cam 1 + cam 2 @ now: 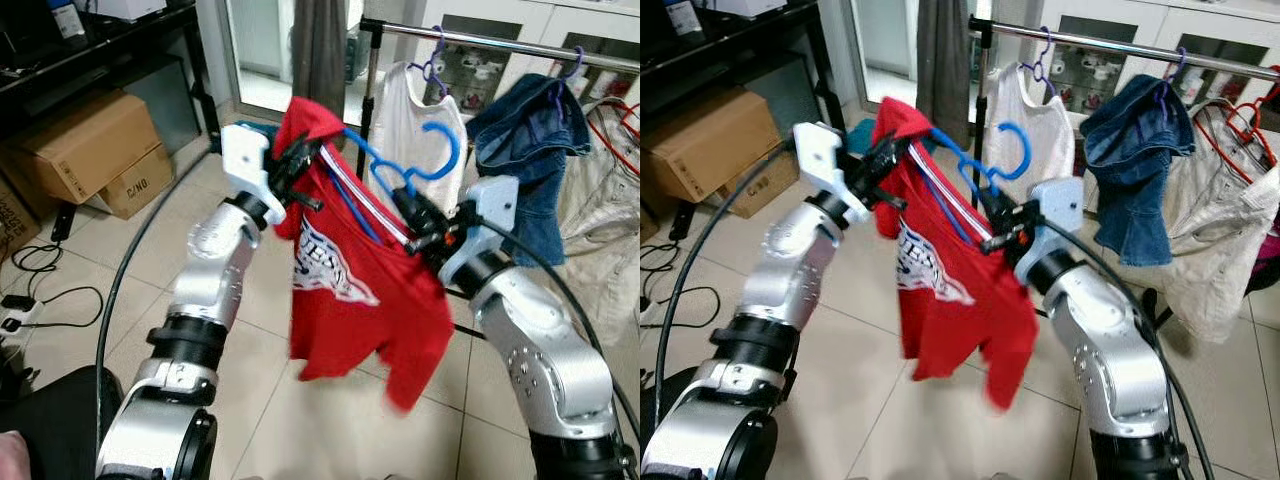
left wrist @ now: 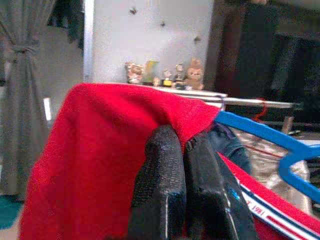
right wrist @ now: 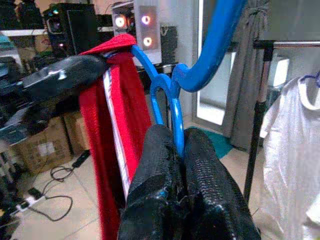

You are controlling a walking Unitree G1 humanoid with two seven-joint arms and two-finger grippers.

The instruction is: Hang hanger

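- A blue plastic hanger (image 1: 400,180) with a curved open hook carried a soft red cotton T-shirt (image 1: 350,290) printed with white lettering; the shirt drooped in loose folds between the two arms, held in the air in front of the rail.
- The left gripper (image 1: 290,165) was pinched closed on the red fabric at one shoulder of the shirt, its textured black fingers (image 2: 165,190) pressed together.
- The right gripper (image 1: 425,225) was clamped on the hanger's blue neck just below the hook, the ribbed pads (image 3: 160,170) tight on either side.
- Both silver arms were raised and bent at the elbow, wrists angled inward toward each other.
- Behind stood a shiny metal clothes rail (image 1: 500,42) bearing a white top (image 1: 415,125), a blue denim garment (image 1: 535,150) and a pale beige garment (image 1: 1220,240).
- Brown cardboard boxes (image 1: 85,145) sat on the glossy tiled floor (image 1: 330,420).
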